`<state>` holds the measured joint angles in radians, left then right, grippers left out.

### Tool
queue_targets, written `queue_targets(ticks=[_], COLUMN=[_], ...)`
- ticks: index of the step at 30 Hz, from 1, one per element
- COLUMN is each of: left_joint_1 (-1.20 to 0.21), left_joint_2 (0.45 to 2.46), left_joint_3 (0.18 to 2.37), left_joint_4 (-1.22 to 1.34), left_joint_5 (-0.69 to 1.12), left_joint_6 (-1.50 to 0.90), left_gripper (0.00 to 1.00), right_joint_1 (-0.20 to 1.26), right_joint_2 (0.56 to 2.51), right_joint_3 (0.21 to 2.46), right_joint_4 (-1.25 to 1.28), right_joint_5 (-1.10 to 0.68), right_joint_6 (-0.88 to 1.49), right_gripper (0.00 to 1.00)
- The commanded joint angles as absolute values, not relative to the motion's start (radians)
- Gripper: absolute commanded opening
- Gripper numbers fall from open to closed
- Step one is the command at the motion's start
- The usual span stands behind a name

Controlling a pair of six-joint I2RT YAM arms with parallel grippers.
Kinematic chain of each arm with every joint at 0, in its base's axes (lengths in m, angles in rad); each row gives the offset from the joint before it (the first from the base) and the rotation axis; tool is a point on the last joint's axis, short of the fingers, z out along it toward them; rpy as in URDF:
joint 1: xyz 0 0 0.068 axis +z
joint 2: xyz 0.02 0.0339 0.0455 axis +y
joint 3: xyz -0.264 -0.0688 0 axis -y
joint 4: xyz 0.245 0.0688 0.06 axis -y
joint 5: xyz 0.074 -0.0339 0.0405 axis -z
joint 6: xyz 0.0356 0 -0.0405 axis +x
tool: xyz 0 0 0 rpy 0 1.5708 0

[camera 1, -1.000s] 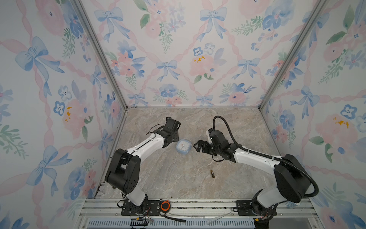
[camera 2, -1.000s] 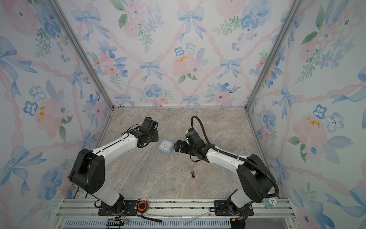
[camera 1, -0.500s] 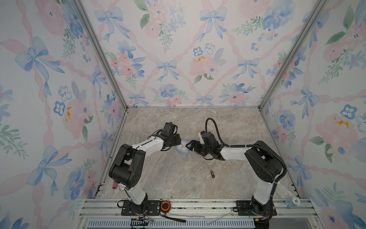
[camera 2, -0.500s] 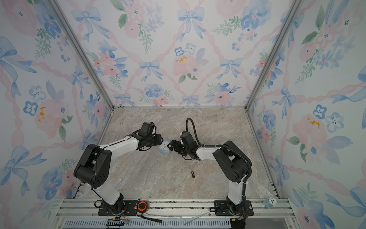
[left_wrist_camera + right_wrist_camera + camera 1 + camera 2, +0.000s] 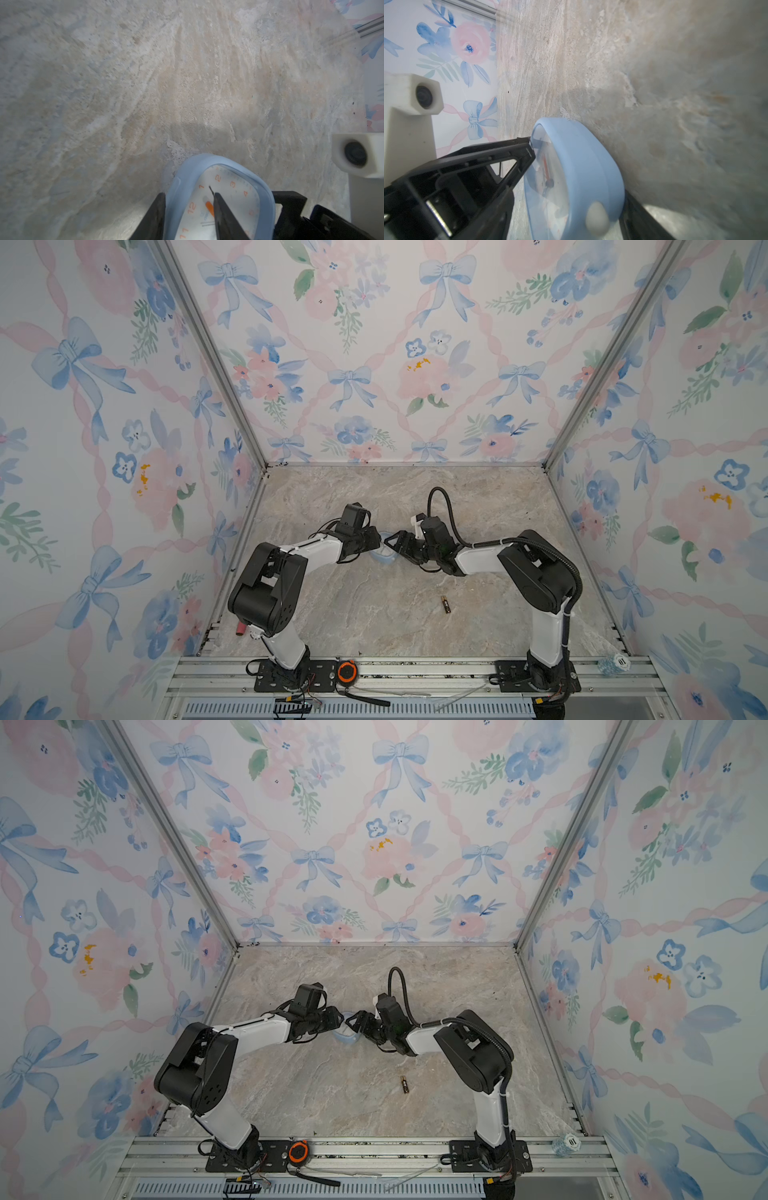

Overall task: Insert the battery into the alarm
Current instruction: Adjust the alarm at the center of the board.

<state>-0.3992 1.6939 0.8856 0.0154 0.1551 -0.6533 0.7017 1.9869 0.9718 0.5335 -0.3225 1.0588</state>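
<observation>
The alarm (image 5: 383,558) (image 5: 347,1037) is a pale-blue clock with a white face, standing tilted on the table between both grippers. My left gripper (image 5: 376,541) (image 5: 189,195) is shut on its rim, with one finger on the face (image 5: 228,187) and one on the outside. My right gripper (image 5: 394,545) is open and straddles the alarm (image 5: 581,166). One of its fingers (image 5: 639,218) is behind the blue back. The battery (image 5: 445,604) (image 5: 404,1084) is small, black with a copper end. It lies alone on the table nearer the front, apart from both grippers.
A small red cylinder (image 5: 240,627) lies by the left arm's base. An orange-and-black round object (image 5: 346,671) and a pale roll (image 5: 615,664) sit on the front rail. Flowered walls close in the marble table (image 5: 374,614) on three sides.
Both grippers have moved in onto the alarm from either side. The left jaws have closed on its rim, and the right jaws have narrowed around it. The battery has not moved.
</observation>
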Motion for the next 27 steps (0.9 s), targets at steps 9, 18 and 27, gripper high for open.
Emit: queue_targets(ticks=[9,18,27], left_joint_1=[-0.4,-0.4,-0.4], left_joint_2=[1.694,1.641,1.465], left_joint_3=[0.831,0.845,0.842], left_joint_4=[-0.008,-0.039,-0.095], left_joint_5=[0.171,0.144,0.071], left_joint_6=[-0.667,-0.668,-0.693], left_gripper=[0.39,0.43,0.5], right_joint_1=[0.695,0.695,0.715], right_joint_2=[2.05,1.969,1.797], right_joint_3=[0.999,0.979,1.025], right_joint_4=[0.54,0.498,0.159], right_joint_5=[-0.339,-0.327,-0.237], right_joint_6=[1.096,1.066,0.902], right_gripper=[0.51,0.41,0.35])
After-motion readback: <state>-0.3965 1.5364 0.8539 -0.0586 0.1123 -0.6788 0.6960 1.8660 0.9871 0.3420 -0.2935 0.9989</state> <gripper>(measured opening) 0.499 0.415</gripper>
